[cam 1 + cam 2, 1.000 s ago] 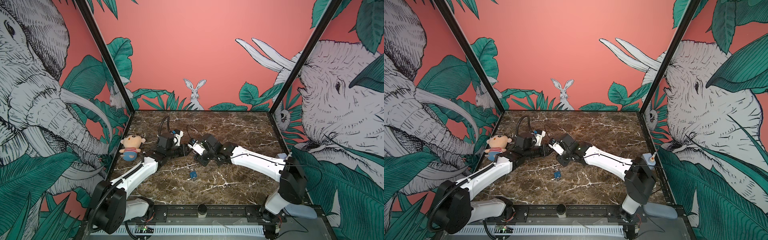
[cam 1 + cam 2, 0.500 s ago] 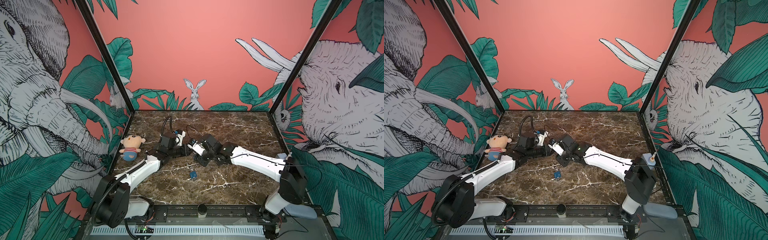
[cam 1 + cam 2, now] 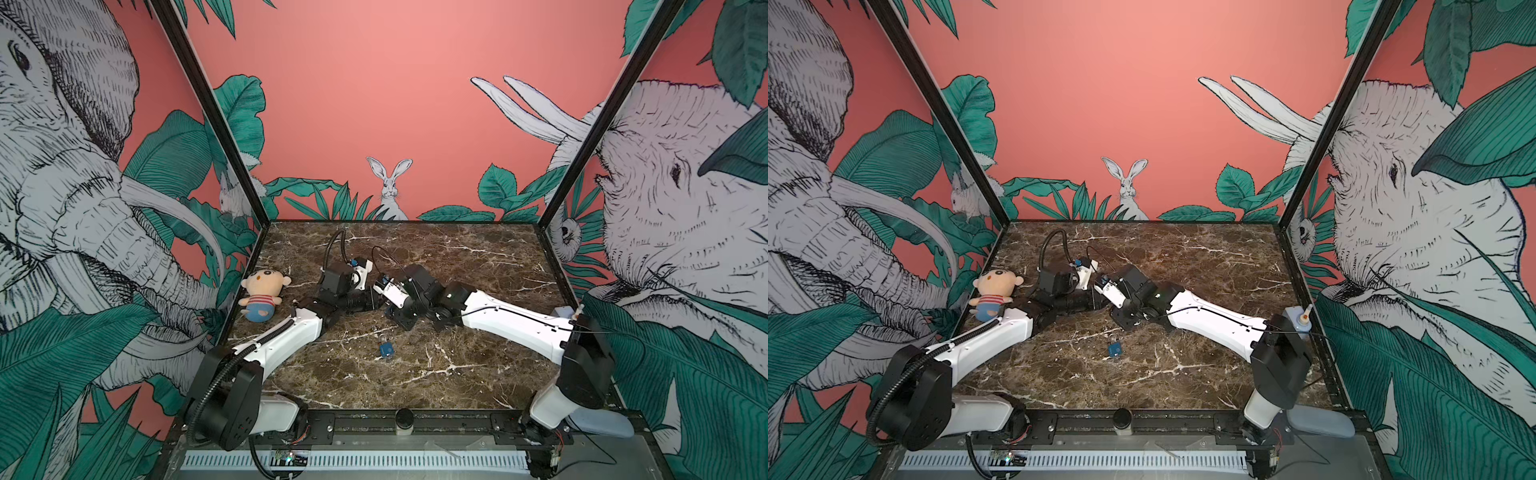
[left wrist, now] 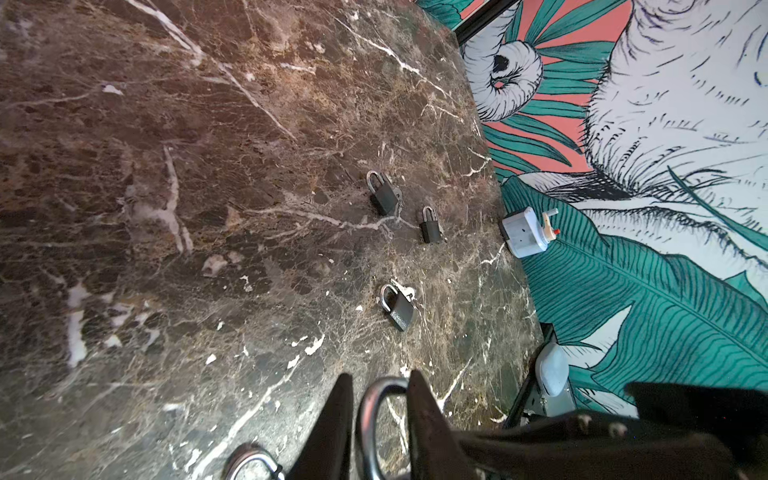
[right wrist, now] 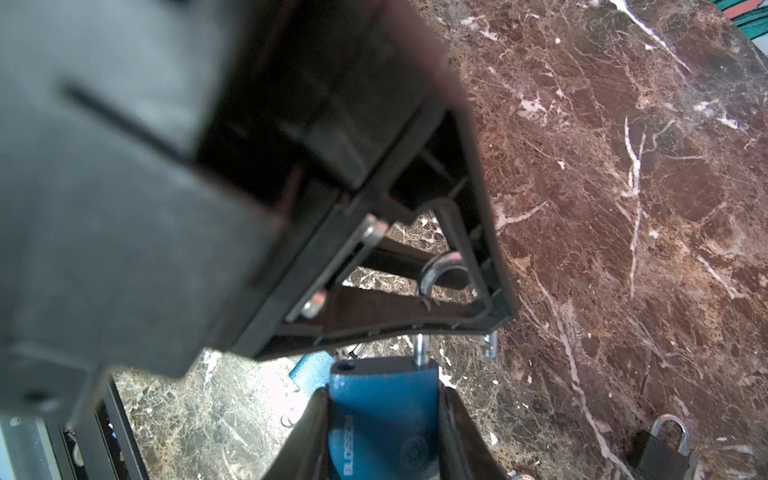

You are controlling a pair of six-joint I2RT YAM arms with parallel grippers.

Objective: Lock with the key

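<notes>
A blue padlock (image 5: 382, 415) is gripped by its body in my right gripper (image 5: 384, 392), one finger on each side. Its steel shackle (image 5: 442, 270) is swung out, and one hole in the top of the body is empty. My left gripper (image 4: 380, 374) is closing on that shackle (image 4: 370, 411), which is between its fingers (image 5: 374, 307). In both top views the two grippers meet well above the middle of the marble table (image 3: 457, 365), left gripper (image 3: 370, 302) against right gripper (image 3: 395, 313). I cannot make out the key. A metal ring (image 4: 249, 461) lies near the left fingers.
A second blue padlock (image 3: 385, 350) lies loose nearer the front. Three black padlocks (image 4: 384, 195) (image 4: 430, 226) (image 4: 399, 309) lie toward the right wall. A plush doll (image 3: 262, 299) sits at the left edge. A small white device (image 3: 1296, 320) stands at the right edge.
My left gripper has barely moved, but its jaws have narrowed around the shackle. The right gripper and its padlock have not moved.
</notes>
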